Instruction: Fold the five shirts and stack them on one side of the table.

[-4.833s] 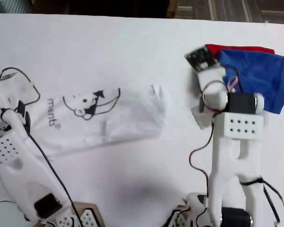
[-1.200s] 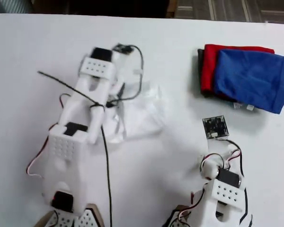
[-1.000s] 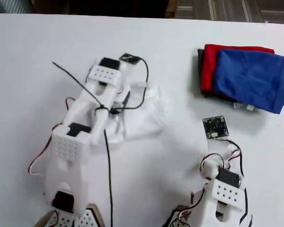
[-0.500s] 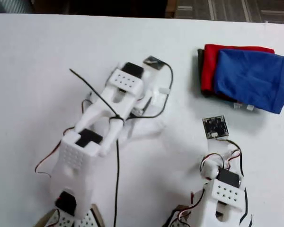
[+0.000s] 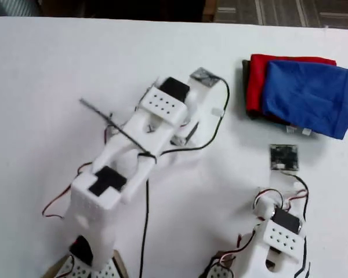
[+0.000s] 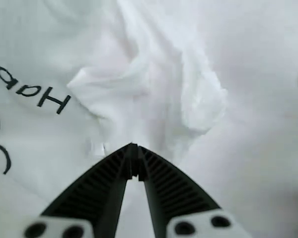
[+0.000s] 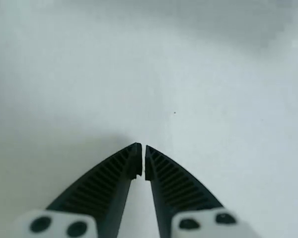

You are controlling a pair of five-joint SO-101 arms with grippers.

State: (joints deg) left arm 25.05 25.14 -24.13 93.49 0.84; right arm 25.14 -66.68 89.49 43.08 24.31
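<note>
My left gripper [image 6: 133, 149] is shut, its tips pinching a bunched fold of the white shirt [image 6: 159, 84], whose black print shows at one edge. In the high view the left arm [image 5: 162, 107] stretches over this shirt near the table's middle and hides most of it. A folded stack lies at the far right: a blue shirt [image 5: 310, 95] on top, a red shirt [image 5: 256, 81] under it and a dark shirt [image 5: 245, 87] peeking out at the left edge. My right gripper [image 7: 143, 161] is shut over bare table, holding nothing.
The right arm [image 5: 281, 234] is drawn back at the front right, its camera board [image 5: 283, 156] just in front of the stack. The white table [image 5: 58, 69] has free room at the far left. Loose cables [image 5: 145, 202] trail from the left arm.
The left arm has swung right, toward the stack, taking the white shirt with it. The right arm drew back from the stack earlier and has now shifted slightly right.
</note>
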